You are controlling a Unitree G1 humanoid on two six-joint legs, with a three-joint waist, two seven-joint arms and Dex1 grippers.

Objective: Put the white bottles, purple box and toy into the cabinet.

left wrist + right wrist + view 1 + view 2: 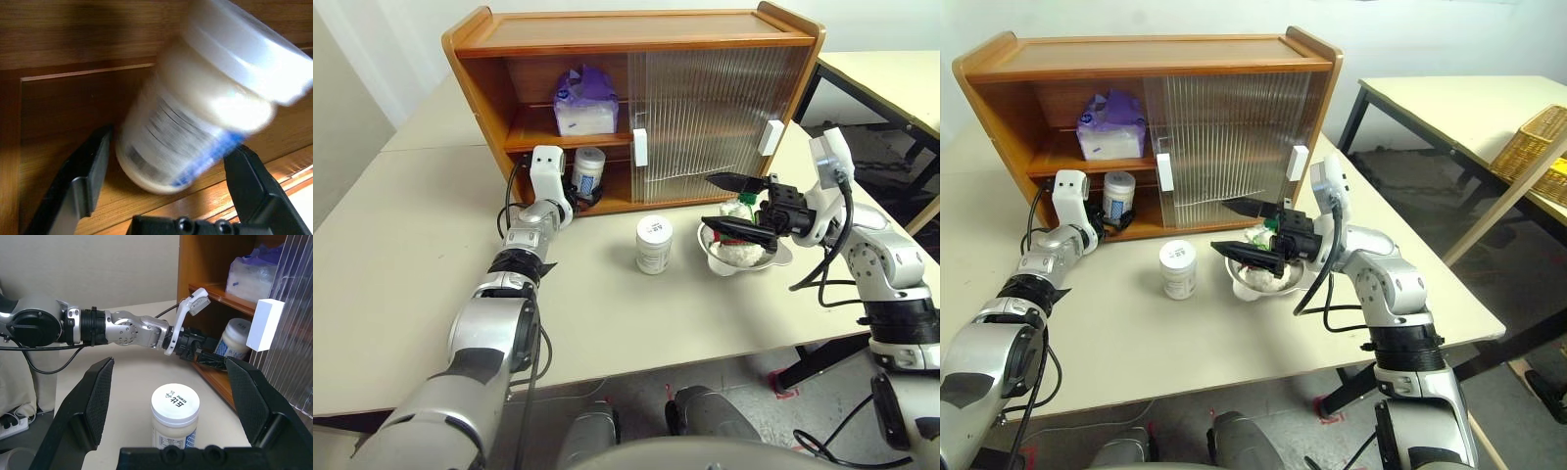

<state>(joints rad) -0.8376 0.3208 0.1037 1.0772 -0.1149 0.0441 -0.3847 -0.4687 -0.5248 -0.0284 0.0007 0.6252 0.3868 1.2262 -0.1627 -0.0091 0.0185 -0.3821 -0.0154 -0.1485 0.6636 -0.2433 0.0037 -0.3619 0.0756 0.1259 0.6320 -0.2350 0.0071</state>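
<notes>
Bottles are the matter: one point(195, 98) stands on the cabinet's point(607, 29) lower shelf between the spread fingers of the left claw point(584, 192), which has let go; both fingers stand clear of its sides. Pulling that claw back carelessly could clip the bottle and tip it off the shelf edge, since it sits near the front. It looks squat, white-lidded, with a blue-printed label. The second bottle point(654, 244) waits upright on the bench point(411, 255). The right claw point(736, 204) hangs wide open and empty above the toy point(741, 251) in its metal bowl point(717, 262). The purple box point(585, 100) lies on the upper shelf.
</notes>
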